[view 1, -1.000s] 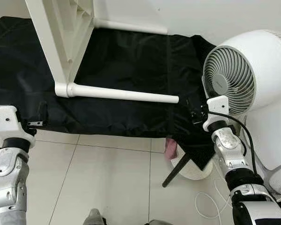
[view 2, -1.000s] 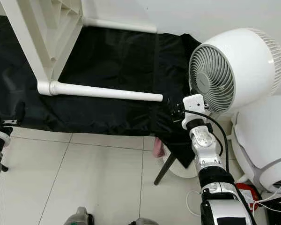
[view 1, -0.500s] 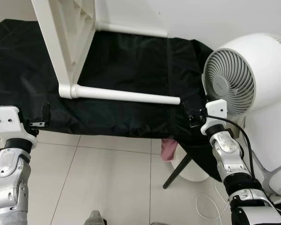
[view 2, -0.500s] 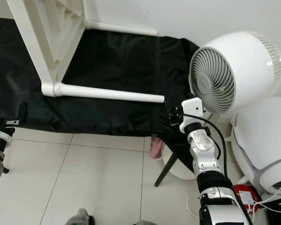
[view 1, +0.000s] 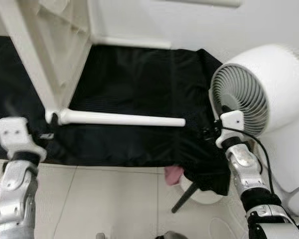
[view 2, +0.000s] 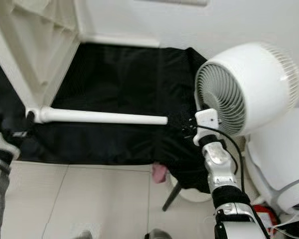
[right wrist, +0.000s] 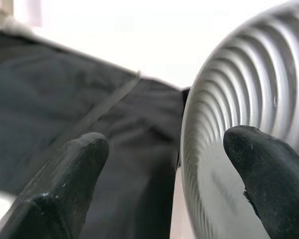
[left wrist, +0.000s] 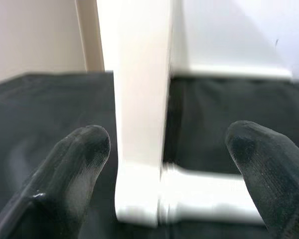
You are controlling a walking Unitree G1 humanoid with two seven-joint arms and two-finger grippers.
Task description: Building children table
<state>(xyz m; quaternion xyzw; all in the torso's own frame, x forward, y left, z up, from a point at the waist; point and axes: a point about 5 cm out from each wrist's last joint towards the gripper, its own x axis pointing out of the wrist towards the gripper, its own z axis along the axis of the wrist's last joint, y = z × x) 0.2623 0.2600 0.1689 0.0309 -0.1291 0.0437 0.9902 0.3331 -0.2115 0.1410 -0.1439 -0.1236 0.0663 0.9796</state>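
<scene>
The left gripper, fingers wide, faces the white table leg. The right gripper, also wide, reaches beside the fan.

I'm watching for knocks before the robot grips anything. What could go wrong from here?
The right gripper is open right beside the white fan; swinging toward the table leg's free end, it might bump the grille. The left gripper, open around the table frame at the leg joint, could tip the propped frame if it pushes instead of closing squarely.
</scene>
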